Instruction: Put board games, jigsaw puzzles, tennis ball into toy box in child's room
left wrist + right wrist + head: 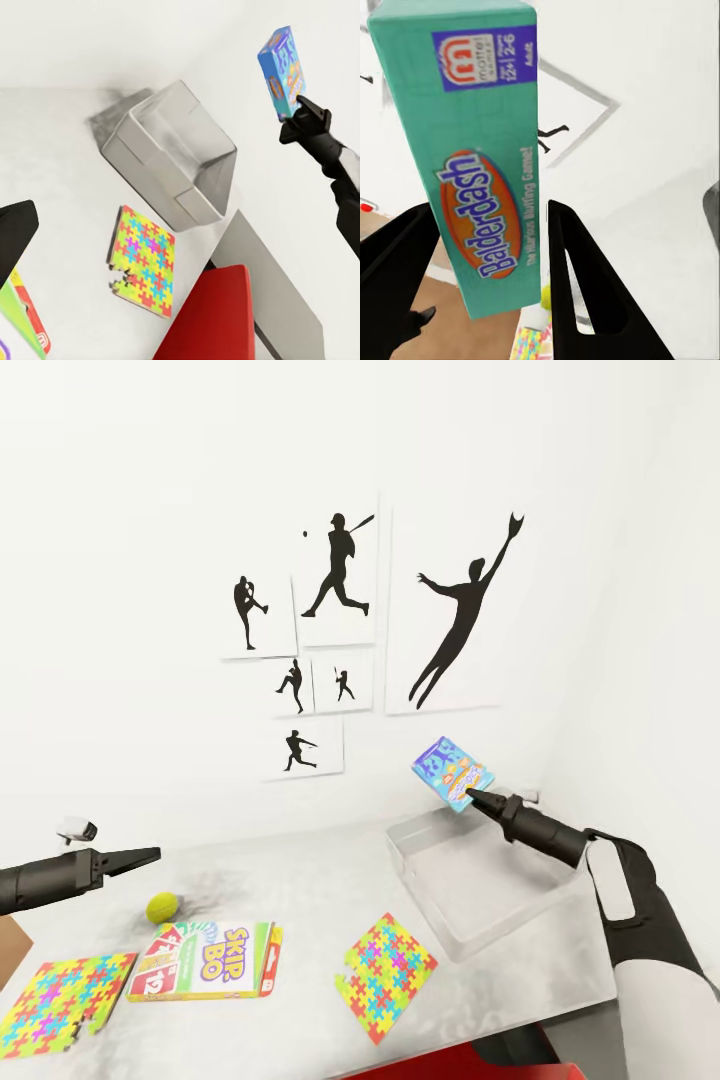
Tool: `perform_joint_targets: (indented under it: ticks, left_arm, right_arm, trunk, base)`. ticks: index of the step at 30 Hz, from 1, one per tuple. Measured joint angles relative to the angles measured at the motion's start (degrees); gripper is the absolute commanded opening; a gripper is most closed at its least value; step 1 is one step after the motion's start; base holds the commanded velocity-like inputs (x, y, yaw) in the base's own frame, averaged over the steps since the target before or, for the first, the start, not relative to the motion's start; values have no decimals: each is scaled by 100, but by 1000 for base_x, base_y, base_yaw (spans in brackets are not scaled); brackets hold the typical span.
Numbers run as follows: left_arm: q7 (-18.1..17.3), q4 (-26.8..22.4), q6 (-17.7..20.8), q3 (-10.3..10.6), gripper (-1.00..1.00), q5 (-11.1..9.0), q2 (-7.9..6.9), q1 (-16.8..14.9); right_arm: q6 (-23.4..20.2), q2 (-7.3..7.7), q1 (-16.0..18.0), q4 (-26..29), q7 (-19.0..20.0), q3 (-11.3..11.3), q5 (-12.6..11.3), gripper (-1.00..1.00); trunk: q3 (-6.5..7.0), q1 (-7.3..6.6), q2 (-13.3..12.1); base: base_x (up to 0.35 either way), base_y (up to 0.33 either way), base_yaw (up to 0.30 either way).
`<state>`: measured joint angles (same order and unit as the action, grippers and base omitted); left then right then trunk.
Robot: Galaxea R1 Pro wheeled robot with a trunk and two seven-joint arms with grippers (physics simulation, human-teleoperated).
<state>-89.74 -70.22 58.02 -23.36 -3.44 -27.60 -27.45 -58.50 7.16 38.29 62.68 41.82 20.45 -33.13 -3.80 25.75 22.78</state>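
Head view: puzzle [390, 976] beside toy box [470, 880].

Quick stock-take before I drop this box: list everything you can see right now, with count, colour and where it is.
Blue game: 1, blue, held above the bin.
Bin: 1, light grey, table's right end.
SKIP-BO box: 1, white-green-red, front left of table.
Puzzles: 2, multicoloured, one front left, one front centre.
Ball: 1, yellow-green, behind SKIP-BO box.
Table: 1, pale grey.
Pictures: 6, black silhouettes, wall.
Red object: 1, below table edge.
Left claw: black, above table's left, holding nothing.
Right claw: black, gripping blue game.
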Motion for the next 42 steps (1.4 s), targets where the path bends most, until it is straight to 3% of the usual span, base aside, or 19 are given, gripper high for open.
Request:
perform_joint_targets:
  ticks: [4, 7, 12, 19, 27, 33, 42]
  left_arm:
    - [0, -1, 0, -2, 100, -5, 1, 0]
    - [0, -1, 0, -2, 100, -5, 2, -1]
    - [0, 0, 0, -9, 100, -5, 2, -1]
    - [0, 0, 0, -13, 100, -13, -5, -1]
    - [0, 1, 0, -14, 100, -14, -7, 0]
    - [0, 1, 0, -18, 100, -14, -7, 0]
    - [0, 0, 0, -20, 100, -14, -7, -1]
  right_arm:
    - [-9, 344, 407, -1017, -330, 32, 32, -100]
    - [-14, 469, 559, -1393, -703, 48, -21, -100]
    - [-40, 529, 634, -1556, -972, 187, -121, -100]
    - [-121, 584, 645, -1586, -1013, 232, -136, -100]
    - [-113, 909, 614, -1788, -1016, 517, -120, -100]
    - [-112, 1150, 660, -2418, -1014, 560, -96, -100]
    - [-120, 1183, 678, -2511, -1022, 556, -121, -100]
  trunk:
    - [0, 0, 0]
    - [0, 0, 0]
    - [0, 0, 1]
    - [-1, 0, 1]
    - [-58, 0, 0]
    - [-114, 0, 0]
    - [-197, 0, 0]
  base:
    - [0, 0, 0]
    - [0, 0, 0]
    - [0, 0, 0]
    - [0, 0, 0]
    - [0, 0, 0]
    - [0, 0, 0]
    - [0, 0, 0]
